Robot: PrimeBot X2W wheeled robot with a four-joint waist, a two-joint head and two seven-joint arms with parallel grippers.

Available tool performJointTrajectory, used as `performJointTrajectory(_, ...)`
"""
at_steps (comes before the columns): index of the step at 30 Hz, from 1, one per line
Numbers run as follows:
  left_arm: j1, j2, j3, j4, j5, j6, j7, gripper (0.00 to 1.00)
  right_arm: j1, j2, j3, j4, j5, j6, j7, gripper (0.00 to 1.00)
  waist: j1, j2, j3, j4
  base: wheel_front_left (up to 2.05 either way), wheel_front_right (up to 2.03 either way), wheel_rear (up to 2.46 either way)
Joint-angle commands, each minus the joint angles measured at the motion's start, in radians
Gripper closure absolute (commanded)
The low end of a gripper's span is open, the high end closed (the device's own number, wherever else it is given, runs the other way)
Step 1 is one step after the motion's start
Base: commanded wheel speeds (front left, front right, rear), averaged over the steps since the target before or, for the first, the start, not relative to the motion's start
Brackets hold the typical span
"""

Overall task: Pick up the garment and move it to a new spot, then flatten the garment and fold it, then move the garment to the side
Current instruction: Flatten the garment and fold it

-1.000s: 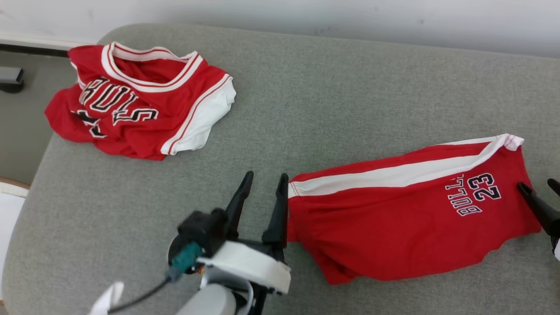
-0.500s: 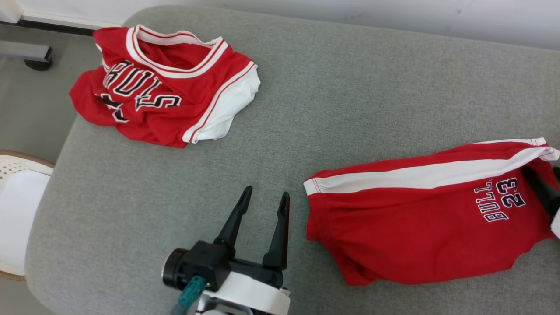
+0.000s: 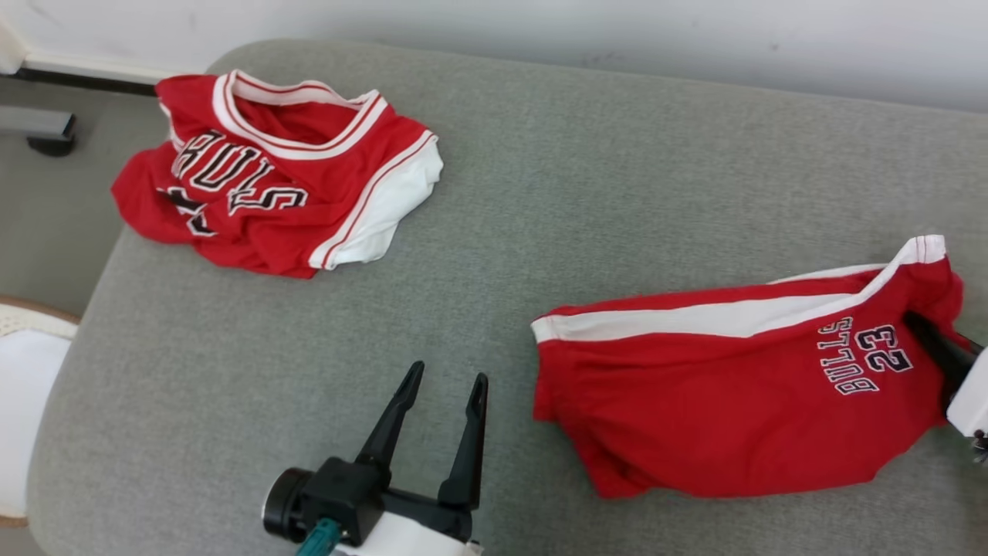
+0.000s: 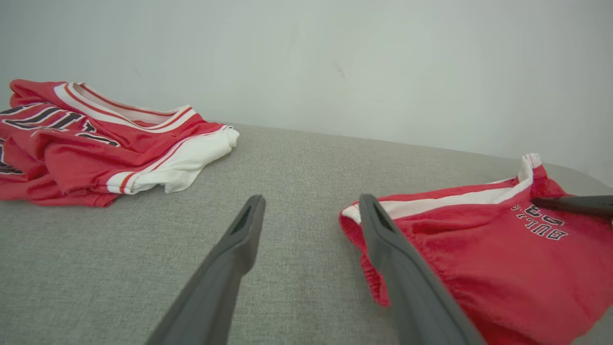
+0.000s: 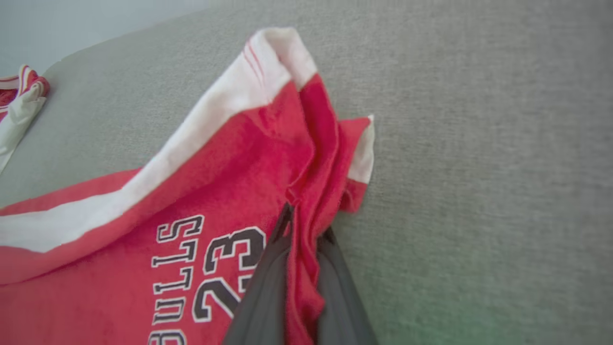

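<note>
The right tool [image 5: 306,223] is clamped on the red shorts [image 3: 695,401] (left tool [image 3: 448,373] spread apart)

jersey [image 3: 270,185] far left on the cushion [image 3: 579,154], shorts [image 3: 733,394] near right, possibly a seat [image 3: 23,386] off its left edge

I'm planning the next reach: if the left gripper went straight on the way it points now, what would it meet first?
Probably nothing but the bare grey cushion: the left gripper points into the gap between the red jersey and the red shorts, passing close beside the shorts' edge. Its downward tilt is hard to judge.
</note>
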Motion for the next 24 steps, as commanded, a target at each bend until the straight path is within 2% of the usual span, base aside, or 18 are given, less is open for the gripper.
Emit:
performJointTrajectory(1, 0.021, 0.003, 0.013, 0.004, 0.009, -0.008, 0.000, 0.00, 0.015, -0.017, -0.012, 0.013, 0.009, -0.002, -0.013, 1.00, 0.0000, 0.0000, -0.019, -0.022, 0.00, 0.00, 0.00)
performJointTrajectory(9, 0.101, 0.001, 0.076, 0.010, 0.034, -0.041, 0.000, 0.00, 0.062, -0.077, -0.091, 0.068, 0.057, -0.002, -0.058, 1.00, 0.0000, 0.0000, -0.072, -0.096, 0.00, 0.00, 0.00)
performJointTrajectory(16, 0.131, 0.001, 0.094, 0.006, 0.034, -0.060, 0.000, 0.00, 0.111, -0.152, -0.164, 0.112, 0.050, -0.002, -0.105, 1.00, 0.0000, 0.0000, -0.086, -0.112, 0.00, 0.00, 0.00)
performJointTrajectory(20, 0.132, 0.001, 0.085, 0.001, 0.016, -0.060, 0.000, 0.00, 0.120, -0.183, -0.186, 0.087, 0.046, -0.002, -0.114, 1.00, 0.0000, 0.0000, -0.087, -0.112, 0.00, 0.00, 0.00)
performJointTrajectory(24, 0.134, 0.001, 0.075, 0.008, 0.002, -0.056, 0.000, 0.00, 0.104, -0.171, -0.153, 0.022, 0.025, -0.002, -0.096, 1.00, 0.0000, 0.0000, -0.094, -0.108, 0.00, 0.00, 0.00)
